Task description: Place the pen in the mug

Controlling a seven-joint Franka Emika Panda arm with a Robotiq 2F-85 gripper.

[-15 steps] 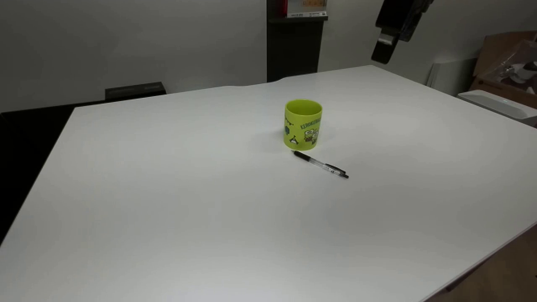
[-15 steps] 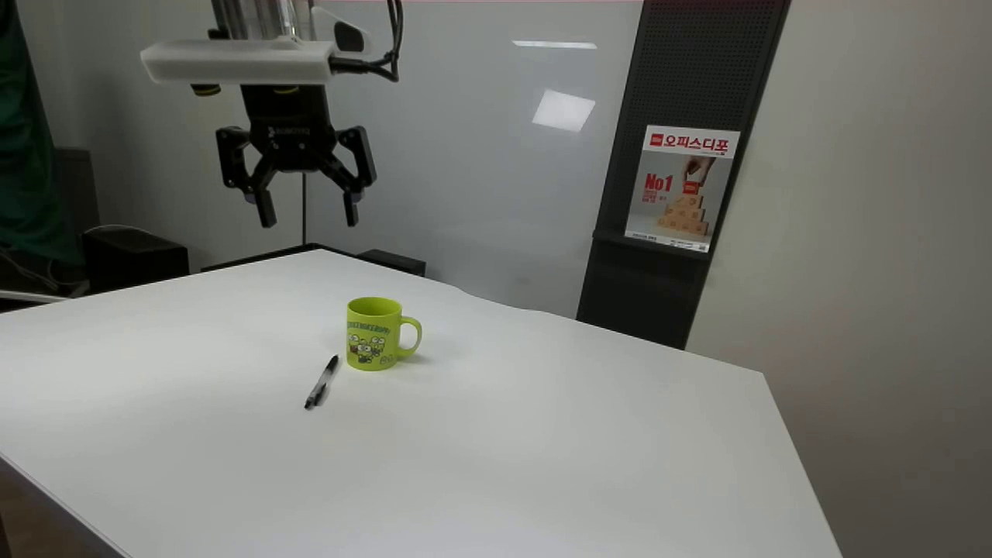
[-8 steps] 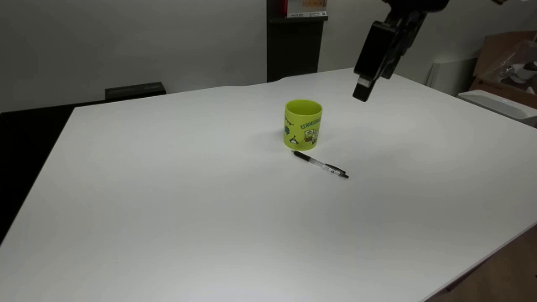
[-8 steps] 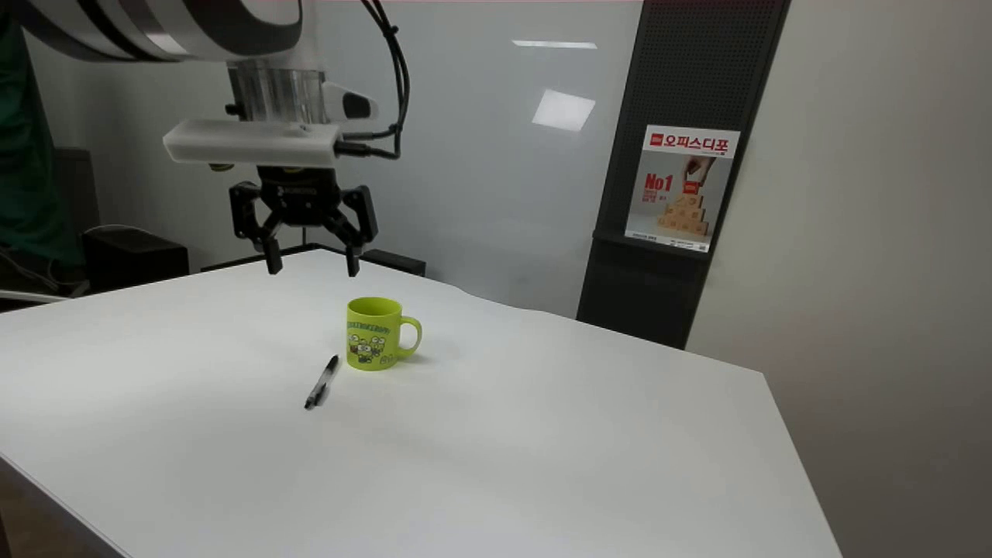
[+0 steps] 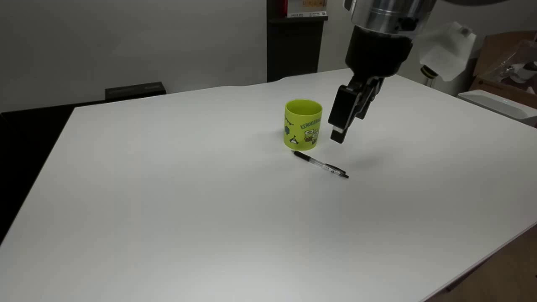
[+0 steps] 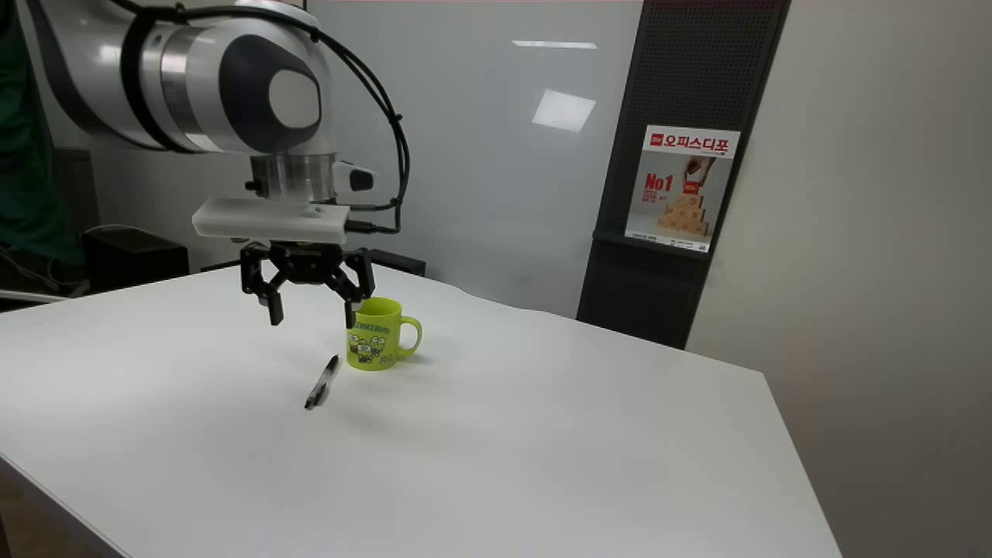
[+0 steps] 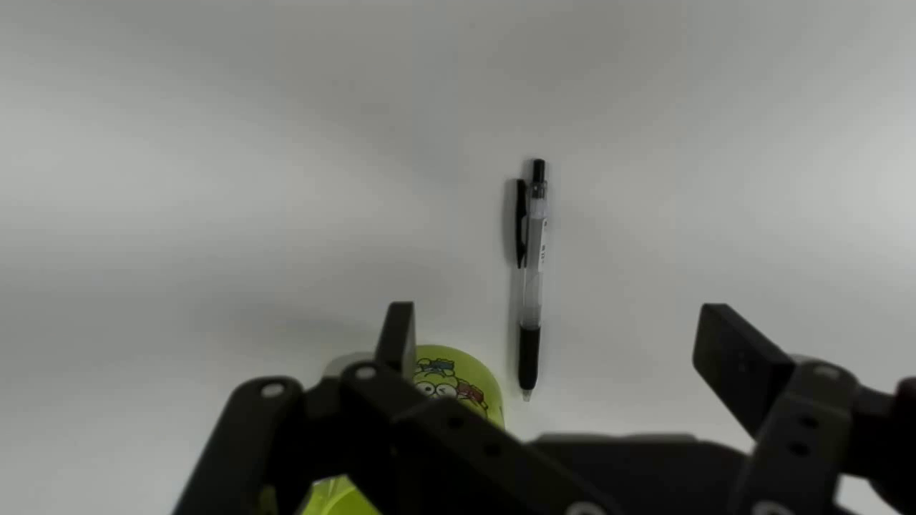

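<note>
"How does your Robotiq gripper stand?"

"Wide: I have it hanging above the white table, its two fingers spread well apart."

"And the retractable pen?"

"Flat on the table. My wrist view shows it between the fingers, its black-gripped writing end just beside the yellow-green cartoon-frog mug."

"Is the mug upright?"

"Yes, rim up. In an exterior view I see a gap between it and the fingers."

Big white arm bends down at wrist. Black gripper points down, hangs in air. Two black fingers spread wide, well apart.
</note>
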